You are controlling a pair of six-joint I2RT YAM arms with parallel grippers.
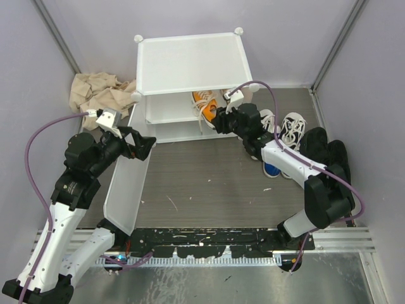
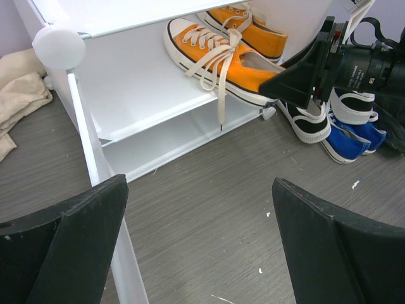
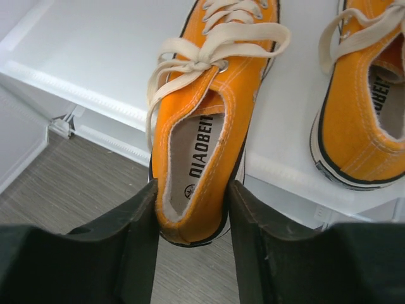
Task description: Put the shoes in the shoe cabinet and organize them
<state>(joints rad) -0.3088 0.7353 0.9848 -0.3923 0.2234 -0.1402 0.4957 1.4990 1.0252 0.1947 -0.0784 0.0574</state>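
An orange sneaker (image 3: pixel 209 126) lies toe-first on the inner shelf (image 3: pixel 95 57) of the shoe cabinet (image 1: pixel 190 63), its heel jutting past the shelf's front edge. The right gripper (image 3: pixel 193 196) is clamped on that heel, one finger against each side. A second orange sneaker (image 3: pixel 367 114) sits just beside it, farther toward the cabinet's right wall.

The cabinet's door panel (image 1: pixel 126 190) stands swung out from its left front corner. The left gripper (image 2: pixel 202 234) hovers at that door's upper edge with its jaws spread wide and nothing between them; whether a finger touches the door cannot be told.

On the table (image 1: pixel 209 183) right of the cabinet lie white-and-black sneakers (image 1: pixel 292 130), a blue sneaker (image 1: pixel 271 170) and black sneakers (image 1: pixel 329 152). Left of the cabinet lies a crumpled beige cloth (image 1: pixel 98 92).
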